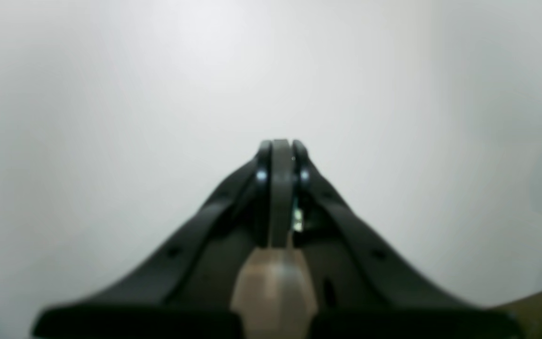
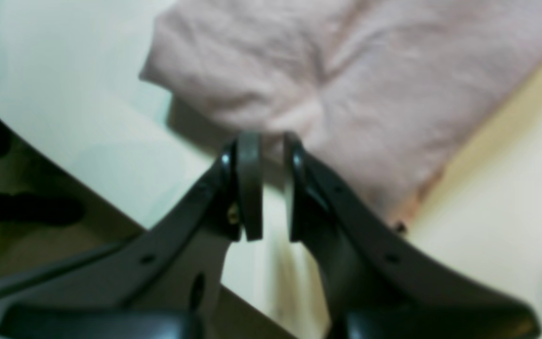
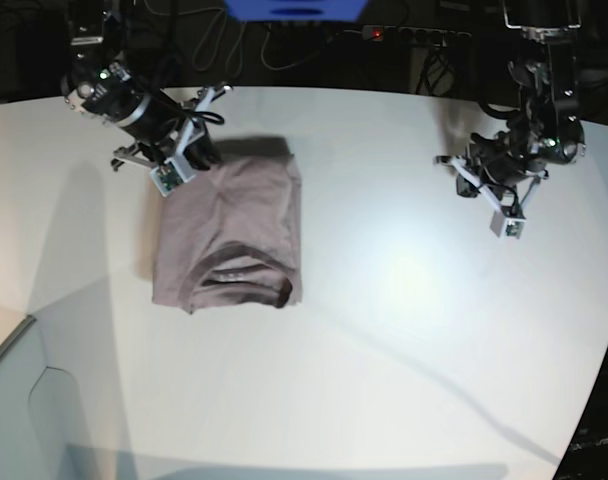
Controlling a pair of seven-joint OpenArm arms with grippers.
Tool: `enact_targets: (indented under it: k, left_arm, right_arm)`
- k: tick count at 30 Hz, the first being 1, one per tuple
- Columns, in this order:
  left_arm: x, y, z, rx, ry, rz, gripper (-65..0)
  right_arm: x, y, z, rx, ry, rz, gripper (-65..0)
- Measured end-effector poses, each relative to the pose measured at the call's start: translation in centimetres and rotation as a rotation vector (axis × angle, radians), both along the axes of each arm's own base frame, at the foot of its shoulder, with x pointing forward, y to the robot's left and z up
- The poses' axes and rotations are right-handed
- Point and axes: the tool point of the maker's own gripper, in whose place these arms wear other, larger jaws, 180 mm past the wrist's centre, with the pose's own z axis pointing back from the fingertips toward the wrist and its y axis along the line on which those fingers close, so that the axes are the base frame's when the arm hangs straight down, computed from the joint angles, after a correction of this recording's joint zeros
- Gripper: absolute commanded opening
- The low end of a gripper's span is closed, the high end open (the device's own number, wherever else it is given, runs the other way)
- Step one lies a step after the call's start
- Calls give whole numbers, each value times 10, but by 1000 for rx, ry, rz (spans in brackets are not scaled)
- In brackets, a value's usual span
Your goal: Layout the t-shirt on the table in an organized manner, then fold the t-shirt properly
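Your right gripper (image 2: 267, 186) sits at the near edge of the t-shirt (image 3: 229, 232), jaws a small gap apart with nothing between them; in the right wrist view the pads (image 2: 249, 183) hang just short of the cloth's near edge, and through the gap you see only shadow and bare table (image 3: 404, 330). The t-shirt lies directly ahead of those fingertips, folded into a compact rectangle with the ribbed crew neck (image 3: 239, 278) on top at the end away from your right gripper. Whether the tips touch the cloth can't be told from these views. Your left gripper (image 1: 280, 162) is pressed fully together, holding nothing, hovering over plain white table with no cloth anywhere ahead of it in the left wrist view. In the base view that left gripper (image 3: 494, 190) is well apart from the t-shirt, off across the table. Shirt rests flat on the table, well inside its edges.
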Motion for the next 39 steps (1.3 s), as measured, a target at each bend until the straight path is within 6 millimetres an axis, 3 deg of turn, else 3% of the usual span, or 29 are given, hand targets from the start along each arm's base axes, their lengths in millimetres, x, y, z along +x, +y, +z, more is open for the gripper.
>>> enact_targets:
  k: [9, 15, 20, 23, 34, 39]
  left_arm:
    - [-45, -20, 2, -10, 21, -27, -650]
    - [-80, -25, -10, -16, 92, -31, -650]
    - [-94, -23, -15, -14, 118, -29, -650]
    - [-108, -21, -30, -37, 153, -8, -650]
    - [-101, -23, -43, -161, 64, 69, -650]
    - [-112, -22, -37, -96, 97, 36, -650]
  right_arm:
    - [-35, -26, -14, -34, 77, -64, -581]
    - [-64, -25, -24, -35, 143, -62, -581]
    - [-77, -25, -28, -35, 172, -62, -581]
    - [-89, -25, -32, -33, 198, -62, -581]
    - [-112, -25, -38, -37, 251, -57, -581]
    - [-112, -24, -38, -32, 248, -58, -581]
